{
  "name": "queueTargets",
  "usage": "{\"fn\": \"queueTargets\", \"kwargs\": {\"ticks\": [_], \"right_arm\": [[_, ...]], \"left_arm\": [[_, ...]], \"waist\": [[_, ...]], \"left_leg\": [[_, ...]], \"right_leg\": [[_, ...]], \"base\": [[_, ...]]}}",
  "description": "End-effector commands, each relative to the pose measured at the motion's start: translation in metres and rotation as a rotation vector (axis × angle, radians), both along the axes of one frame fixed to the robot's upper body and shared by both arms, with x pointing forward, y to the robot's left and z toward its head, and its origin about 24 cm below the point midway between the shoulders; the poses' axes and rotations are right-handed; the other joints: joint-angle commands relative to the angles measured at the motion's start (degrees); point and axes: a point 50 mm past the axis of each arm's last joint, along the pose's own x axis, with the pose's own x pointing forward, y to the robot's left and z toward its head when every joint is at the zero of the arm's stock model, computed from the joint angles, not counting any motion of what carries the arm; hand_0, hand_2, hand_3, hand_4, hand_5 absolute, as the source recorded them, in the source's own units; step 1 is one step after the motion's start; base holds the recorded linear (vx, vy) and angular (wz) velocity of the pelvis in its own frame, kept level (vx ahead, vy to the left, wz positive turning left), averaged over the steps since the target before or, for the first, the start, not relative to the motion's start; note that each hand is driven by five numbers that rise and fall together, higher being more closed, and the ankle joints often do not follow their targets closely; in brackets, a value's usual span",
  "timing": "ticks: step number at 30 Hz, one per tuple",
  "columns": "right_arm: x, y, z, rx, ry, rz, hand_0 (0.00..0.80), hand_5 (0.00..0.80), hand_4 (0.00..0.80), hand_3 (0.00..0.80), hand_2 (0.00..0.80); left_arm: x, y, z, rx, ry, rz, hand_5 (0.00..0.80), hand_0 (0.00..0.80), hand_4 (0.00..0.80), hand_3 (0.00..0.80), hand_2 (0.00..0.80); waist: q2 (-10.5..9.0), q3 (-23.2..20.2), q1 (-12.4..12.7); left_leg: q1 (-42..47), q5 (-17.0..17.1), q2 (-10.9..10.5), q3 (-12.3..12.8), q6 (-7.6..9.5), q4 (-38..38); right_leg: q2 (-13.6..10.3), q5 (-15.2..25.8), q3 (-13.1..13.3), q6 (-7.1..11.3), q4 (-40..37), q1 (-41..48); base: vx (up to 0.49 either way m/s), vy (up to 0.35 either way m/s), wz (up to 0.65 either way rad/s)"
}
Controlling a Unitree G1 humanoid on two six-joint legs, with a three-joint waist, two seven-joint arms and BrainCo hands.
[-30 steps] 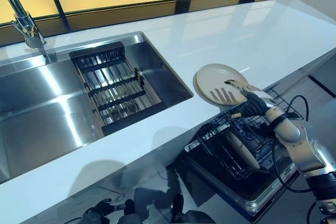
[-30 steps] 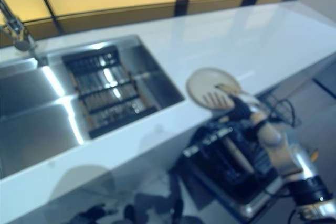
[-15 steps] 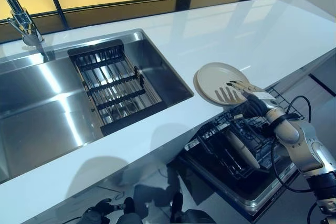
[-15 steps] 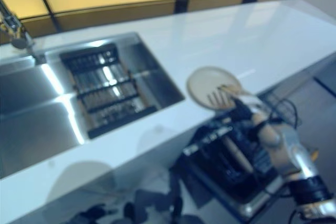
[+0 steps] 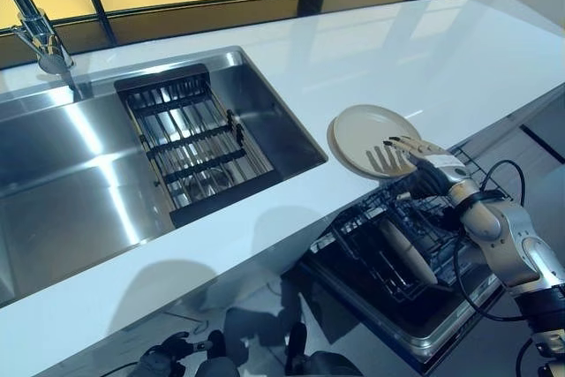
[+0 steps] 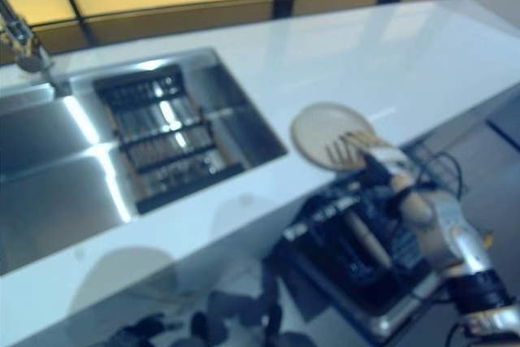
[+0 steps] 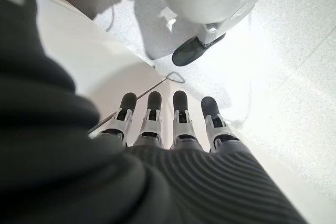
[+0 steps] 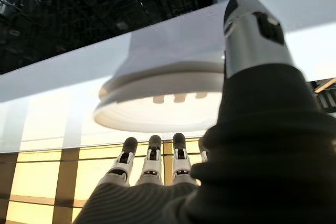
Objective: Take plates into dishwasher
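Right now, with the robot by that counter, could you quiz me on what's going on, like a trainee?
1. True or false: the plate already stands in the rack.
2. Which hand reaches over the plate: A) left, B) right?
3. Fill in: the plate lies on the white ____, by its front edge.

Key:
1. False. It lies flat on the counter; a different plate is in the rack below.
2. B. Its fingers are over the plate's front rim; the left hand hangs low, open.
3. Counter.
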Motion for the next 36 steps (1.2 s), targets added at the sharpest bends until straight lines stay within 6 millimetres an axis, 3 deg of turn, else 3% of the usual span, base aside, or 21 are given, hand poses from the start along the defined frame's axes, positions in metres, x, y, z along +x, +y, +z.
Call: {"fn": "queueTargets", "kwargs": {"ticks": [1,6,7,11,13,19,21,31,35,36], "right_arm": [[0.0091,0.0069,0.0321,-0.080,-0.121,0.052,0.000,0.000,0.000,0.000,0.000],[0.0094,0.0063,0.0312,-0.078,-0.115,0.051,0.000,0.000,0.000,0.000,0.000],[0.0094,0.0061,0.0304,-0.076,-0.114,0.051,0.066,0.066,0.066,0.066,0.066],[0.0092,0.0060,0.0290,-0.074,-0.110,0.048,0.119,0.119,0.119,0.119,0.119],[0.0096,0.0056,0.0296,-0.073,-0.111,0.045,0.213,0.213,0.213,0.213,0.213],[0.0098,0.0062,0.0295,-0.072,-0.108,0.045,0.223,0.223,0.223,0.223,0.223],[0.0094,0.0059,0.0286,-0.071,-0.109,0.045,0.348,0.348,0.348,0.348,0.348],[0.0087,0.0050,0.0293,-0.074,-0.111,0.046,0.442,0.442,0.442,0.442,0.442],[0.0074,0.0045,0.0305,-0.076,-0.118,0.046,0.515,0.515,0.515,0.515,0.515],[0.0070,0.0042,0.0315,-0.076,-0.121,0.046,0.568,0.568,0.568,0.568,0.568]], "left_arm": [[0.0163,0.0029,0.0061,0.026,-0.032,-0.033,0.000,0.000,0.000,0.000,0.000],[0.0174,0.0027,0.0066,0.026,-0.034,-0.032,0.000,0.000,0.000,0.000,0.000],[0.0177,0.0028,0.0067,0.027,-0.035,-0.032,0.000,0.000,0.000,0.000,0.000],[0.0168,0.0029,0.0066,0.027,-0.035,-0.032,0.000,0.000,0.000,0.000,0.000],[0.0181,0.0030,0.0072,0.026,-0.037,-0.033,0.000,0.000,0.000,0.000,0.000],[0.0188,0.0032,0.0075,0.024,-0.037,-0.033,0.000,0.000,0.000,0.000,0.000],[0.0185,0.0025,0.0072,0.024,-0.037,-0.034,0.000,0.000,0.000,0.000,0.000],[0.0183,0.0022,0.0066,0.025,-0.037,-0.033,0.000,0.000,0.000,0.000,0.000],[0.0179,0.0023,0.0067,0.024,-0.036,-0.032,0.000,0.000,0.000,0.000,0.000],[0.0183,0.0024,0.0069,0.025,-0.035,-0.033,0.000,0.000,0.000,0.000,0.000]], "waist": [[1.61,-0.66,2.66],[1.46,-0.57,2.71],[1.42,-0.54,2.72],[1.40,-0.43,2.78],[1.43,-0.37,2.82],[1.42,-0.32,2.83],[1.36,-0.26,2.86],[1.35,-0.36,2.72],[1.38,-0.43,2.71],[1.37,-0.46,2.70]], "left_leg": [[-0.43,-1.98,2.19,-1.08,1.65,-0.13],[-0.49,-1.98,2.22,-1.09,1.70,-0.13],[-0.51,-1.99,2.22,-1.13,1.72,-0.13],[-0.47,-1.96,2.27,-1.14,1.73,-0.13],[-0.55,-1.98,2.26,-1.16,1.70,-0.13],[-0.63,-1.94,2.28,-1.18,1.68,-0.13],[-0.63,-1.96,2.31,-1.09,1.67,-0.13],[-0.59,-2.02,2.35,-1.15,1.68,-0.13],[-0.53,-2.03,2.36,-1.17,1.68,-0.13],[-0.52,-2.03,2.36,-1.21,1.67,-0.13]], "right_leg": [[-3.49,-5.97,-0.61,4.37,11.53,0.37],[-3.50,-5.86,-0.62,4.43,11.65,0.31],[-3.50,-5.84,-0.60,4.45,11.66,0.28],[-3.52,-5.81,-0.65,4.48,11.68,0.31],[-3.55,-5.89,-0.69,4.48,11.66,0.32],[-3.51,-5.99,-0.63,4.44,11.62,0.35],[-3.58,-5.96,-0.65,4.49,11.69,0.36],[-3.48,-6.14,-0.59,4.38,11.62,0.41],[-3.49,-6.05,-0.61,4.43,11.56,0.48],[-3.48,-6.04,-0.61,4.43,11.57,0.46]], "base": [[0.000,0.000,0.00],[0.000,0.000,0.00],[0.000,0.000,0.00],[0.000,0.000,0.00],[0.000,0.000,0.00],[0.000,0.000,0.00],[0.000,0.000,0.00],[0.000,0.000,0.00],[0.000,0.000,0.00],[0.000,0.000,0.00]]}}
